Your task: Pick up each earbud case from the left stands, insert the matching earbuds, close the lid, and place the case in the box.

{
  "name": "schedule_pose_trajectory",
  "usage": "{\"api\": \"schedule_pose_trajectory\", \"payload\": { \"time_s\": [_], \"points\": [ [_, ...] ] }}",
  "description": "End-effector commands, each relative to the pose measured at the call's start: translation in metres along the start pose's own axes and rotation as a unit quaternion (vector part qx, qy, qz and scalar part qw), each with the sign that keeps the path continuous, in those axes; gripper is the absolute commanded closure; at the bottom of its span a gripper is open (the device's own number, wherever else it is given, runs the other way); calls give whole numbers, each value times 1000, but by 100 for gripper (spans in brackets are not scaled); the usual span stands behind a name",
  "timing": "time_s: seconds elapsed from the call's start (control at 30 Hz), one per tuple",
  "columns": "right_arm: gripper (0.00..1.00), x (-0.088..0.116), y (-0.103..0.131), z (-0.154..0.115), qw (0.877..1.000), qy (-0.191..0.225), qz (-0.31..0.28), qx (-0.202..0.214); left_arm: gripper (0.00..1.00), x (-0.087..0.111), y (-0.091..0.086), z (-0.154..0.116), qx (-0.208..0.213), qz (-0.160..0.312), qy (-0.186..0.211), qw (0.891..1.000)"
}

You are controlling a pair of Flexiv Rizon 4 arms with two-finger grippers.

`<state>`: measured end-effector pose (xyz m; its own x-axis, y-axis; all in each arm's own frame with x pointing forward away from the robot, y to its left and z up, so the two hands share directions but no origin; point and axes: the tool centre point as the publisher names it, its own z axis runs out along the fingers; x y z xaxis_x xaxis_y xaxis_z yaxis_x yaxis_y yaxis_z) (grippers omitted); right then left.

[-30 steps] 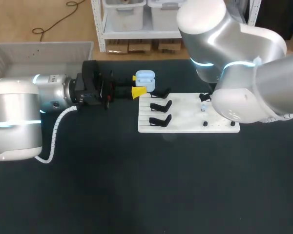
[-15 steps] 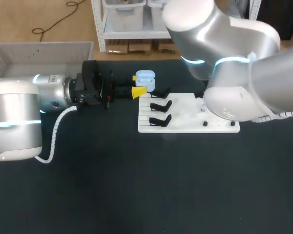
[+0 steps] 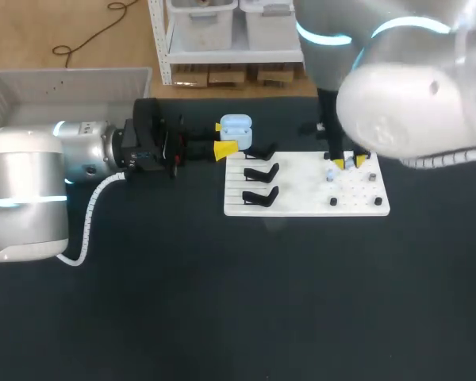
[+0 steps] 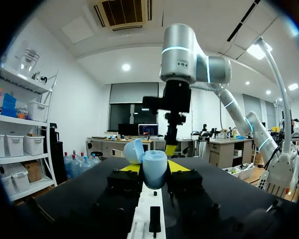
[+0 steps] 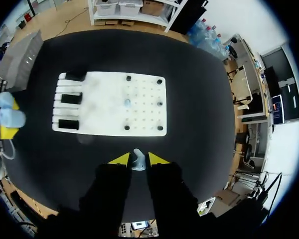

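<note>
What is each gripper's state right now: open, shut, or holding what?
Left gripper: shut on the open earbud case.
Right gripper: shut on an earbud.

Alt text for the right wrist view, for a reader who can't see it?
The right hand holds a pale earbud between its yellow tips; ahead of it lies a white board with three black stands and pegs. Beside the board, the left hand holds an open pale blue earbud case.
</note>
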<state>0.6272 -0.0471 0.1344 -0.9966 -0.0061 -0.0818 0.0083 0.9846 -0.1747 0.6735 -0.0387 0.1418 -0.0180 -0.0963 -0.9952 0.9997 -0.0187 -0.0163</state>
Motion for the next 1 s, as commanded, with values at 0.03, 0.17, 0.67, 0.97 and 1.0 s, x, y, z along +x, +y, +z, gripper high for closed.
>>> {"api": "schedule_pose_trajectory", "payload": {
  "time_s": [0.03, 0.17, 0.67, 0.97, 1.0],
  "points": [
    [100, -1, 12, -38, 1000, -4, 4, 6, 100, 1, 0, 0, -1, 0, 0, 1000],
    [100, -4, 34, -56, 1000, -2, 2, -2, 100, 1, 0, 0, -1, 0, 0, 1000],
    [100, -16, 106, -76, 1000, -7, -5, 10, 100, 1, 0, 0, -1, 0, 0, 1000],
    [100, -16, 106, -76, 1000, -7, -5, 10, 100, 1, 0, 0, -1, 0, 0, 1000],
    [100, -16, 106, -76, 1000, -7, -5, 10, 100, 1, 0, 0, -1, 0, 0, 1000]
  ]
}}
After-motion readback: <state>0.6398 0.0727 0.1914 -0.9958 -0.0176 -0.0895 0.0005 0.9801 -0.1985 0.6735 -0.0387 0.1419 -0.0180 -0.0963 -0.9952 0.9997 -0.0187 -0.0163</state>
